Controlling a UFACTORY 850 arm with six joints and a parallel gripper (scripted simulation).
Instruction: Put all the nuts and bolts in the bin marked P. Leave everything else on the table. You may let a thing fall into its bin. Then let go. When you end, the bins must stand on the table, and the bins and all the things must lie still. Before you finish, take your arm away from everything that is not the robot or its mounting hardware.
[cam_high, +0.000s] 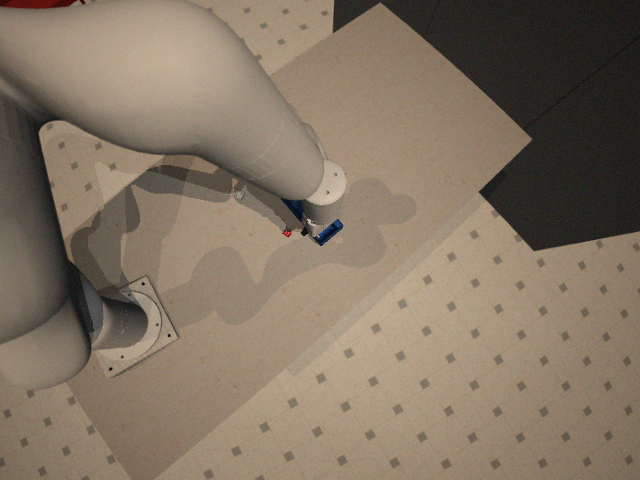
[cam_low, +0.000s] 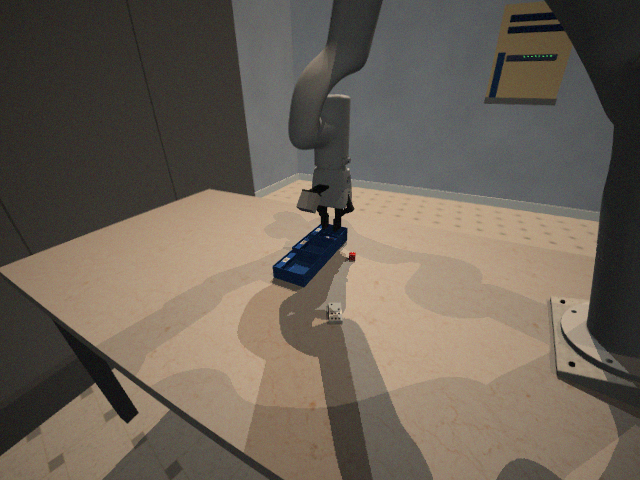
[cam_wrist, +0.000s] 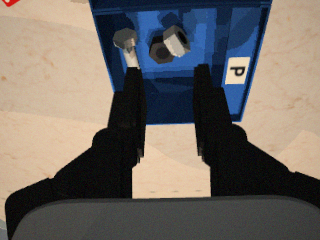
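Observation:
A row of blue bins lies on the table. In the wrist view the end bin bears a white label P. Inside it lie a grey bolt, a dark nut and a grey nut. My gripper hangs just above the near edge of this bin. Its black fingers stand apart with nothing between them. In the top view the arm hides most of the bins and the fingers.
A red die lies on the table beside the bin marked P. A white die lies near the other end of the row. The robot's base plate stands near one end of the table.

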